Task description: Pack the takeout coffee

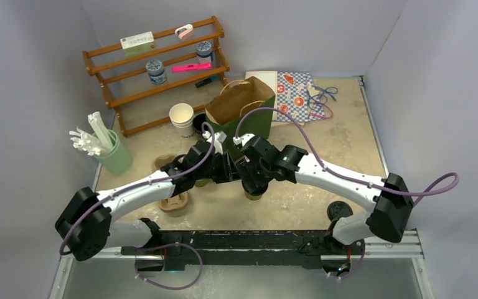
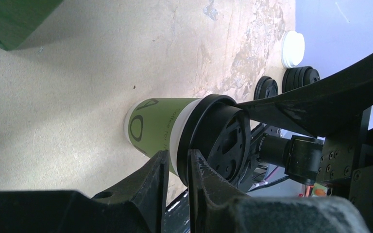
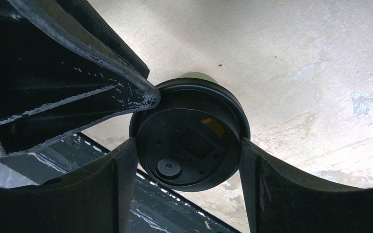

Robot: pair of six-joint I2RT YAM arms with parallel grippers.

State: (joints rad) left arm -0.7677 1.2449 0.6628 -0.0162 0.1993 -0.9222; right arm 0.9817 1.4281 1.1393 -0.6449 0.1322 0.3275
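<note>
Takeout coffee (image 2: 153, 130), a small olive-green paper cup under a round black sip lid, stands upright on the table (image 2: 68, 87), its long axis vertical. It sits directly below my right gripper (image 3: 188, 145), whose two fingers press the lid's rim from opposite sides, grasping it from above. My left gripper (image 2: 177, 158) is tilted at the cup's side. Its fingers are almost together with a thin gap between them and their tips at the lid's edge. I cannot tell whether they nip the rim or merely touch it. The right arm is the one that has the cup.

Seen from above, the bag lies beyond the cup, away from my bases: one paper bag (image 1: 239, 99), mouth open, dark green outside and brown inside. So I judge the carry goes up, then forward.

Counted:
- one lidded coffee
- one stack of white lidless cups (image 1: 182, 117) left of the bag
- one white spare lid (image 2: 292, 48)
- at least two black spare lids (image 2: 265, 89) near the table's edge
</note>
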